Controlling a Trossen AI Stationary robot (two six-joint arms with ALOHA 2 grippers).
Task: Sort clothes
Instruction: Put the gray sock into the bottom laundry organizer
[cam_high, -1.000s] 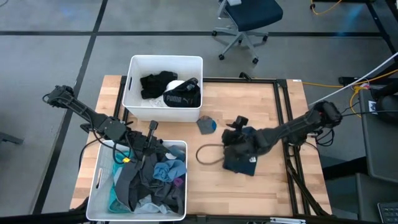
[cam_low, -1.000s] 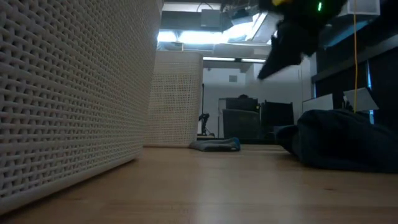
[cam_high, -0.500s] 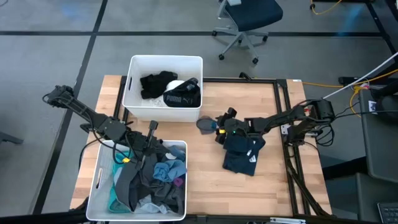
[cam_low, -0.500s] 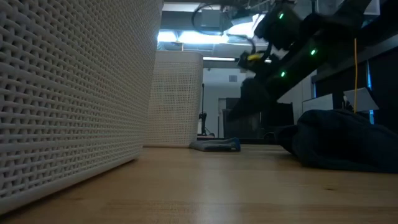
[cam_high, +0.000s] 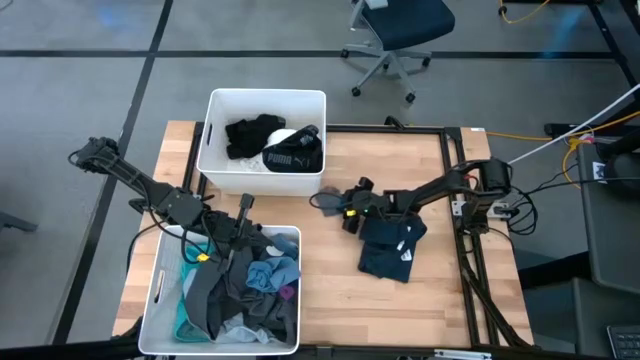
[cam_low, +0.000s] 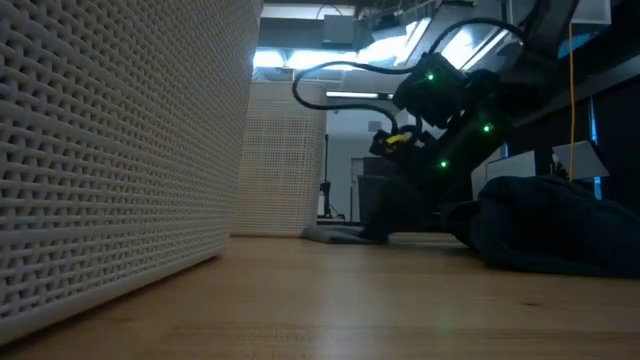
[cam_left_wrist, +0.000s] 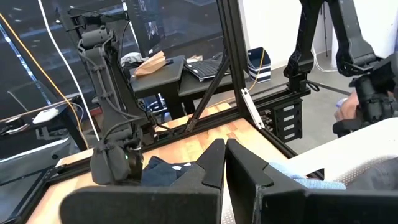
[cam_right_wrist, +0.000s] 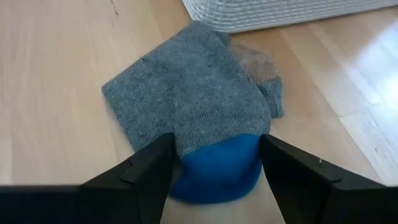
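A small grey garment with a bright blue end (cam_right_wrist: 193, 93) lies flat on the table just in front of the far bin (cam_high: 213, 150). It also shows in the high view (cam_high: 324, 200). My right gripper (cam_right_wrist: 214, 167) is open and slants down over it, one finger on each side of the blue end (cam_right_wrist: 217, 168); I cannot tell whether they touch it. A dark navy garment (cam_high: 388, 250) lies spread on the table under the right arm. My left gripper (cam_left_wrist: 225, 163) is shut and empty, held level above the near bin (cam_high: 160, 290).
The far bin holds black clothes, one with PUMA lettering (cam_high: 292, 158). The near bin is heaped with grey, blue, teal and dark clothes (cam_high: 250, 290). A black frame rail (cam_high: 455, 190) runs along the table's right side. Bare wood lies between the bins and the navy garment.
My right gripper has swung off the navy garment toward the table's left edge and sunk down to the grey and blue garment, tipping up toward level. Its fingers have stayed open. The navy garment lies where it was.
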